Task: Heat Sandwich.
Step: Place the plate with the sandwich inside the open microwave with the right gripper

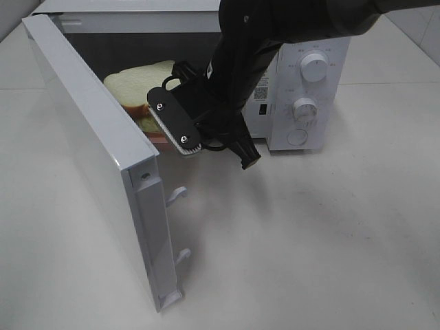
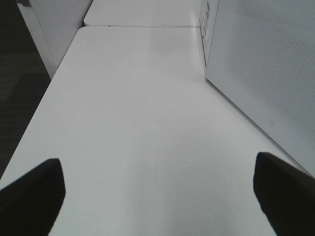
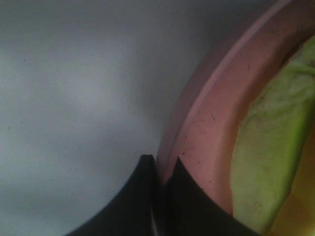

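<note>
The sandwich [image 1: 141, 86], pale bread with yellowish-green filling [image 3: 268, 147], lies on a pink plate [image 3: 211, 123] at the mouth of the open microwave [image 1: 313, 41]. My right gripper [image 3: 160, 194] is shut on the plate's rim, and its black fingers [image 1: 175, 120] show at the oven's opening, in front of the sandwich. Only a sliver of the plate [image 1: 158, 137] shows in the high view. My left gripper [image 2: 157, 196] stands open over bare table, nothing between its fingers [image 2: 29, 196], outside the microwave door [image 2: 266, 73]. It is out of the high view.
The microwave door [image 1: 96, 158] swings wide toward the front, with two latch hooks [image 1: 177, 196] on its edge. Two knobs [image 1: 313, 67] sit on the control panel at the right. The white table [image 1: 309, 240] extends in front; its left edge [image 2: 44, 98] drops to dark floor.
</note>
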